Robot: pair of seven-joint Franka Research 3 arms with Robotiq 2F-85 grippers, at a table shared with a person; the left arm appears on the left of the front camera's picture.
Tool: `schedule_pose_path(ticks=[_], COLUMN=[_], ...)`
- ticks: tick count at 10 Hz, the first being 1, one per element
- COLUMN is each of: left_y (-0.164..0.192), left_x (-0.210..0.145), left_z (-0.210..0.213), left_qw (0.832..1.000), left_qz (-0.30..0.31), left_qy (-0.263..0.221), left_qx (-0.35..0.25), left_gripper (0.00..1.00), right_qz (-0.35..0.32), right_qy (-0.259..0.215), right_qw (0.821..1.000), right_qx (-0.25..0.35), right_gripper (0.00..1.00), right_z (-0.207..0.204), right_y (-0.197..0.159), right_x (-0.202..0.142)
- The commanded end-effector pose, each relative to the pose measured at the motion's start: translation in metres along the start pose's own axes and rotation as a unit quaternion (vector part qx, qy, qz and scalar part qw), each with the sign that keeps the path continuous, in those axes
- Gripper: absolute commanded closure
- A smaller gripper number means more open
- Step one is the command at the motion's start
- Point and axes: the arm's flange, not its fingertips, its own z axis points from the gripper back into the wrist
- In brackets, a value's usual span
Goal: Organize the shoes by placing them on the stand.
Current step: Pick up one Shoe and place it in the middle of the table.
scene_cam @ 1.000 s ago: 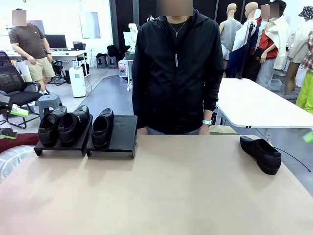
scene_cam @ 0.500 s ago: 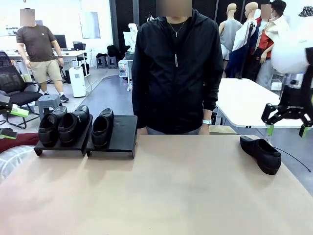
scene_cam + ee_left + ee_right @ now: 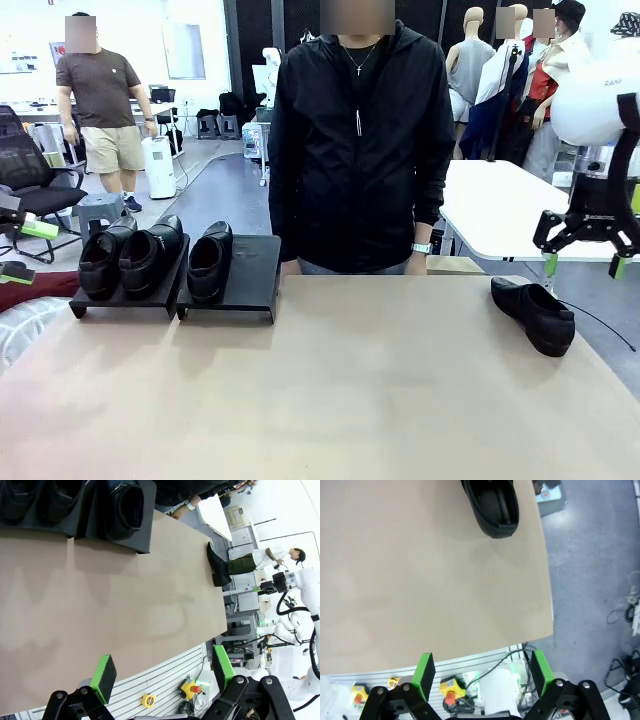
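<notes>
the right claw had come into the right edge of the front frame; one second before, that corner had shown only a bit of green. in the last half second it moved very little, so the arm seemed to slow down and hang in the air above the desk, up and a little to the right of the single loafer. its green fingers were spread wide and held nothing. in the right wrist picture the same loafer lay at the top middle, near the corner of the desk, well apart from the fingertips.

the left claw was also released and empty, at the bottom of its own frame, high beside the left edge of the desk.

nothing else on the desk had changed. three loafers stood on the two black stands in the middle left of the front frame, two on the left stand and one on the right stand, with a free place beside it. the person stood behind the desk at the top middle, hands low behind the far edge.

i judged that the last shoe was the next target, and the right arm was preparing to go down for it. the carry to the free place would be long, across the whole desk.
</notes>
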Motion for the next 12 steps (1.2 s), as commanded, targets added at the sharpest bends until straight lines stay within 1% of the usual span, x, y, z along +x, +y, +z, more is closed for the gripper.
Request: schedule_pose_path(ticks=[1, 3, 4, 5, 6, 7, 8, 9, 10, 11, 12], left_y=[-0.002, -0.002, -0.002, -0.002, -0.002, -0.002, -0.002, -0.002, -0.002, -0.002, -0.002], left_x=[0.0, 0.0, 0.0, 0.0, 0.0, 0.0, 0.0, 0.0, 0.0, 0.0, 0.0], left_z=[0.001, 0.001, 0.001, 0.001, 0.001, 0.001, 0.001, 0.001, 0.001, 0.001, 0.001], left_qw=[1.0, 1.0, 1.0, 1.0, 1.0, 1.0, 1.0, 1.0, 1.0, 1.0, 1.0], left_qz=[0.007, 0.007, 0.007, 0.007, 0.007, 0.007, 0.007, 0.007, 0.007, 0.007, 0.007], left_qy=[0.0, 0.0, 0.0, 0.0, 0.0, 0.0, 0.0, 0.0, 0.0, 0.0, 0.0], left_qx=[-0.006, -0.006, -0.006, -0.006, -0.006, -0.006, -0.006, -0.006, -0.006, -0.006, -0.006], left_gripper=[0.0, 0.0, 0.0, 0.0, 0.0, 0.0, 0.0, 0.0, 0.0, 0.0, 0.0], right_qz=[0.006, -0.014, -0.014, -0.03, -0.025, -0.021, -0.032, -0.032, -0.025, -0.024, -0.024], right_qy=[0.009, 0.031, 0.048, 0.051, 0.049, 0.06, 0.045, 0.042, 0.042, 0.051, 0.045], right_qw=[1.0, 0.999, 0.999, 0.998, 0.998, 0.998, 0.998, 0.999, 0.999, 0.998, 0.998], right_qx=[0.006, 0.01, 0.007, 0.005, 0.005, 0.019, 0.016, 0.011, 0.018, 0.025, 0.028], right_gripper=[0.0, 0.0, 0.0, 0.0, 0.0, 0.0, 0.0, 0.0, 0.0, 0.0, 0.0], right_z=[-0.013, -0.029, -0.038, -0.048, -0.06, -0.074, -0.086, -0.099, -0.109, -0.119, -0.13], right_y=[0.023, 0.048, 0.055, 0.056, 0.055, 0.052, 0.046, 0.035, 0.027, 0.019, 0.012], right_x=[0.045, 0.08, 0.089, 0.097, 0.108, 0.118, 0.128, 0.139, 0.145, 0.152, 0.159])
